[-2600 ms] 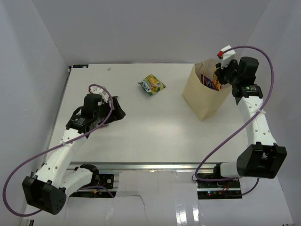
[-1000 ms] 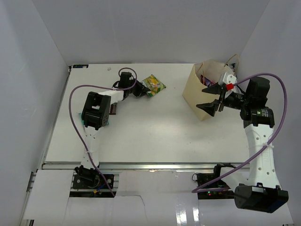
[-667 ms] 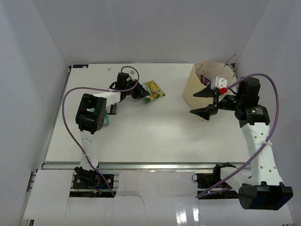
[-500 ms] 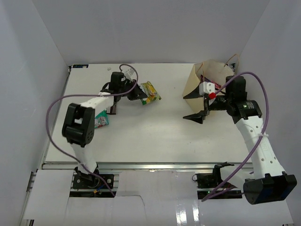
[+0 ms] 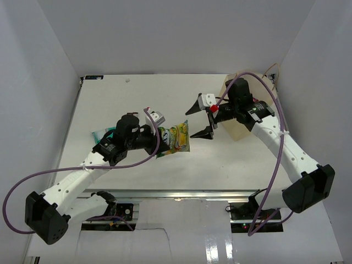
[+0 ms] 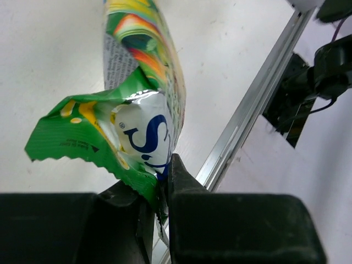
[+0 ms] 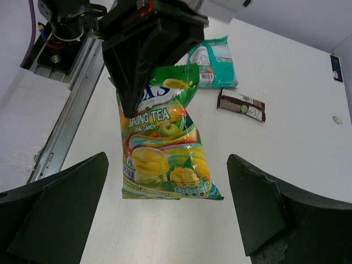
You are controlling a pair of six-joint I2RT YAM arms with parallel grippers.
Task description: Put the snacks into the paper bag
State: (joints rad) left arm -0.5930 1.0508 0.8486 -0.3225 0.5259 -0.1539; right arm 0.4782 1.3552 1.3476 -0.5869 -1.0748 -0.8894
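A green-yellow snack packet (image 5: 176, 138) hangs in the air over the middle of the table, with my left gripper (image 5: 158, 142) shut on its top edge. In the left wrist view the crumpled packet (image 6: 144, 118) is pinched between the fingers (image 6: 181, 181). My right gripper (image 5: 199, 119) stands wide open just right of the packet, facing it. The right wrist view shows the packet (image 7: 162, 148) hanging between the spread fingers without touching them. The tan paper bag (image 5: 235, 131) stands at the back right, mostly hidden behind my right arm.
A teal packet (image 7: 215, 61) and a small brown bar (image 7: 241, 104) lie on the table behind the left arm; the teal packet (image 5: 101, 133) peeks out at its left. The metal rail (image 6: 247, 126) marks the near table edge.
My left gripper lifted the green-yellow packet from the far side and carried it to the table's middle. My right gripper swung left away from the bag and opened wider.
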